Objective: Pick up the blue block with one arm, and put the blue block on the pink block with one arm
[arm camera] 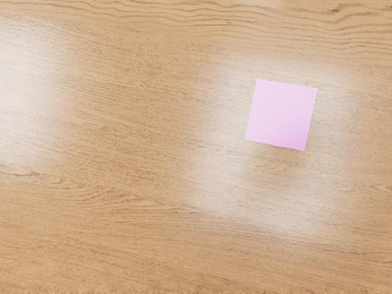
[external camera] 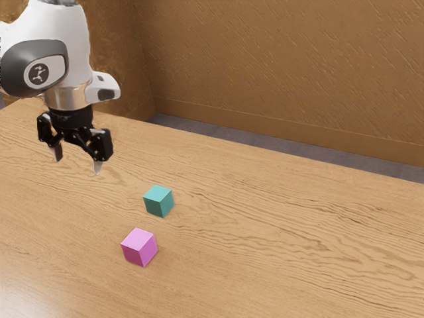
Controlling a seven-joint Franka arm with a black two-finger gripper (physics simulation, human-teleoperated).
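A teal-blue block (external camera: 159, 201) rests on the wooden table (external camera: 278, 225), near its middle. Just in front of it, toward the exterior view's lower left, sits a pink block (external camera: 139, 246), a small gap apart from the blue one. The pink block (arm camera: 282, 114) also appears from above in the wrist view, lying flat on the wood. My gripper (external camera: 78, 164) hangs above the table at the exterior view's left, well up and to the left of both blocks. Its fingers are spread and hold nothing.
The wooden table stretches wide toward the exterior view's right and front. A brown wall (external camera: 285, 59) with a baseboard runs behind the table's far edge, with a grey floor strip (external camera: 298, 147) between them.
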